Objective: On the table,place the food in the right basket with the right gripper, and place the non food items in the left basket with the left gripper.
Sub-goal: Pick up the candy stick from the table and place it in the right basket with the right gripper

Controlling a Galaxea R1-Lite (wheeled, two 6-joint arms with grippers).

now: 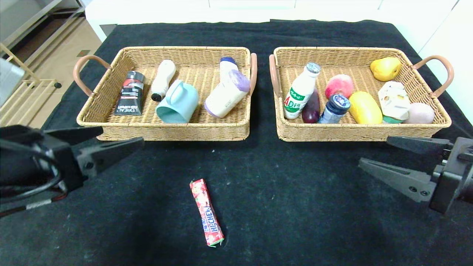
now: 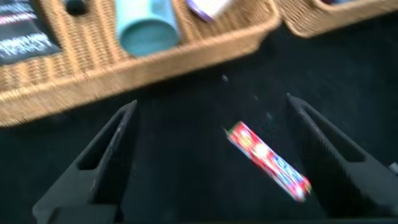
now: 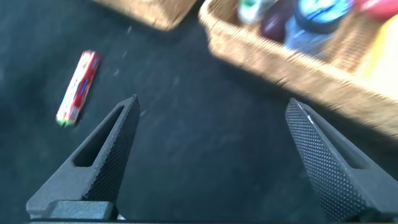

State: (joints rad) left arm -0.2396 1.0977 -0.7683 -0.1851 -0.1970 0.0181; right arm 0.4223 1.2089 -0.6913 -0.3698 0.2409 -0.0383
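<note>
A red candy stick (image 1: 207, 212) lies flat by itself on the black table (image 1: 295, 192), in front of the two baskets and nearer the left one. It is long and thin, with a picture of red fruit at the far end, a blue band with white "HI-CHEW" letters along it, and a bit of green at the near end. The left basket (image 1: 111, 122) is tan wicker with brown loop handles. Inside it lie a black tube (image 1: 130, 93), a slim white bottle (image 1: 163, 79), a teal mug (image 1: 178, 102) on its side, and a beige roll with a purple top (image 1: 227, 93) that leans across another white bottle with a blue cap (image 1: 226, 66). The right basket (image 1: 369, 132) looks the same. It holds a white milk bottle (image 1: 300, 91), a jar with a dark blue lid (image 1: 334, 108), a dark purple thing beside them, a pink peach, a yellow pear, a long yellow fruit, a pale carton (image 1: 394, 100) and a small pale round thing. The left gripper (image 1: 120, 139) hangs over the table just in front of the left basket, with its black fingers spread wide and nothing between them. The right gripper (image 1: 373, 151) hangs in front of the right basket's near right corner, fingers also spread wide and holding nothing.
</note>
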